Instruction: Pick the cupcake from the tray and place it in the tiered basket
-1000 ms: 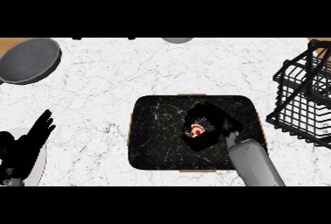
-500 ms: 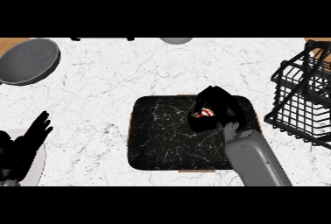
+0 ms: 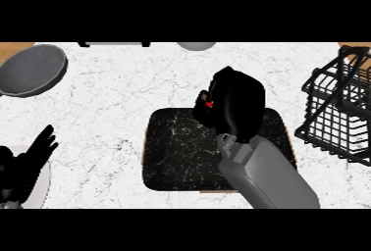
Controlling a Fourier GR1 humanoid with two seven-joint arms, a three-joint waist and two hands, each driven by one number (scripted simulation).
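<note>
My right hand (image 3: 238,100) hovers over the far edge of the black marbled tray (image 3: 174,152), curled round the cupcake (image 3: 209,104). Only a small red and white bit of the cupcake shows between the fingers and thumb. The black wire tiered basket (image 3: 337,108) stands at the right edge of the counter, a short way right of the hand. My left hand (image 3: 25,164) rests open at the lower left, fingers pointing up.
A grey round pan (image 3: 30,70) lies at the far left. A grey bowl rim (image 3: 196,45) peeks in at the top edge. White marble counter lies between the tray and the basket.
My right hand has risen from the tray's middle with the cupcake and moved toward the far edge, closer to the view. The left hand has stayed still.
</note>
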